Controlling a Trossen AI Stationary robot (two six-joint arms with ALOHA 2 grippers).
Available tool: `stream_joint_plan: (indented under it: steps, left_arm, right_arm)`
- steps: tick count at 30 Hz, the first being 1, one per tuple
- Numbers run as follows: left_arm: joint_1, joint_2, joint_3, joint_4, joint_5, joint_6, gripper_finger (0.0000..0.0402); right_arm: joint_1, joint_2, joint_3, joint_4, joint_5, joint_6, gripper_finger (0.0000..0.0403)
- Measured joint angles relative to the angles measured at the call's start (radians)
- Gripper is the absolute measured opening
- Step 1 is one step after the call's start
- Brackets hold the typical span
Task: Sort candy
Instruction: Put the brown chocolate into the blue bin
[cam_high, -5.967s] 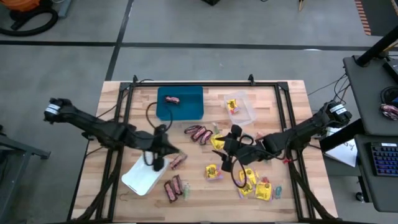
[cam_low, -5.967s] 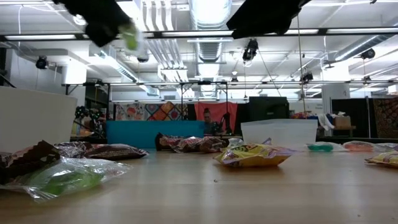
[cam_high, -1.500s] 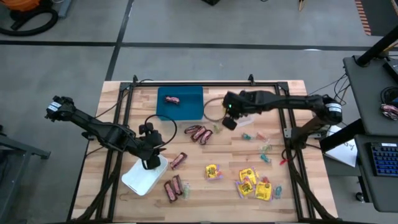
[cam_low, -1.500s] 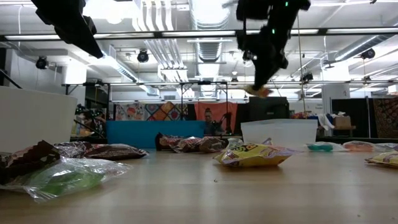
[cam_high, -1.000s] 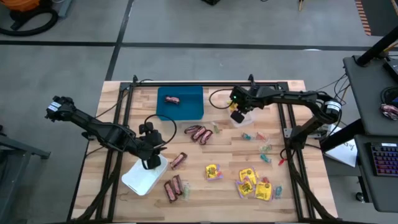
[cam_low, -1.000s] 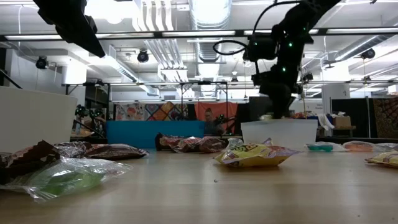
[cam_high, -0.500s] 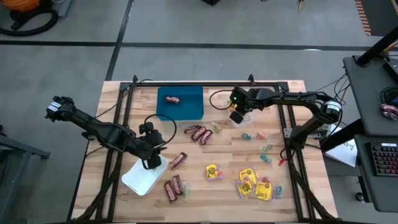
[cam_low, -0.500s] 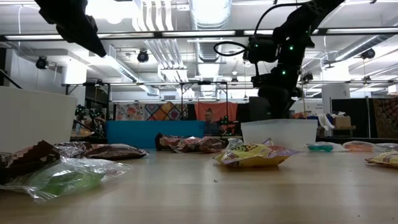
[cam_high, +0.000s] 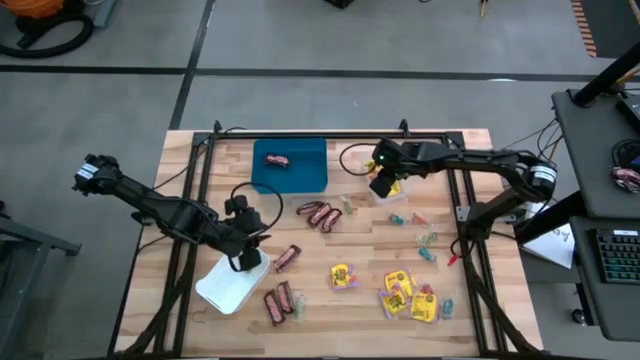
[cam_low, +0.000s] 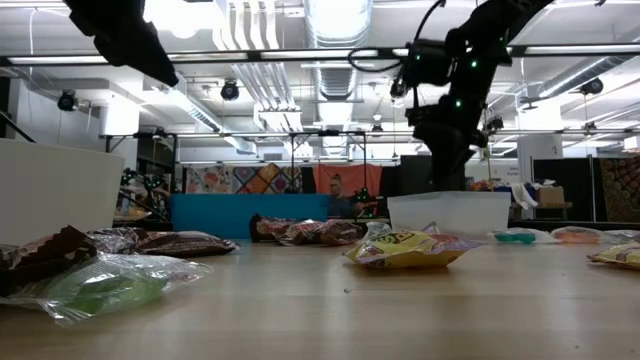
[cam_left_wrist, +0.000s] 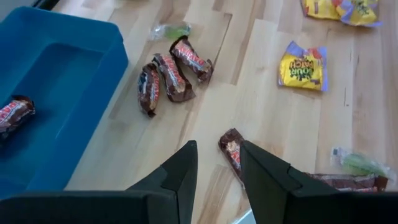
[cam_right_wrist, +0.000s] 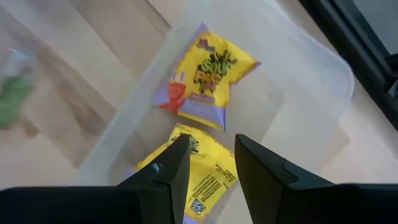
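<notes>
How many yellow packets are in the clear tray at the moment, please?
2. One yellow packet lies flat on the floor of the clear tray; the second packet lies beside it, under the right tool, which may hide more.

- My wooden table (cam_high: 200, 170) carries three trays: blue tray (cam_high: 305, 176) at the far side, clear tray (cam_high: 400, 185) to its right, white tray (cam_high: 222, 286) near the front left.
- Brown-red mini bars (cam_high: 320, 214) lie loose mid-table, one (cam_high: 287, 258) beside the white tray, more (cam_high: 277, 303) at the front.
- Yellow packets (cam_high: 410, 299) cluster front right, one (cam_high: 341, 275) apart.
- Pastel sweets (cam_high: 428, 240) are scattered on the right.
</notes>
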Motion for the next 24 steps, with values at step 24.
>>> stream_joint_plan:
  steps: [24]
  left_arm:
    - [0.091,0.354,0.0,0.638,0.02,0.451,0.0105]
  right_arm:
    - [0.516,-0.339,-0.085,0.02,0.0,0.234,0.0121]
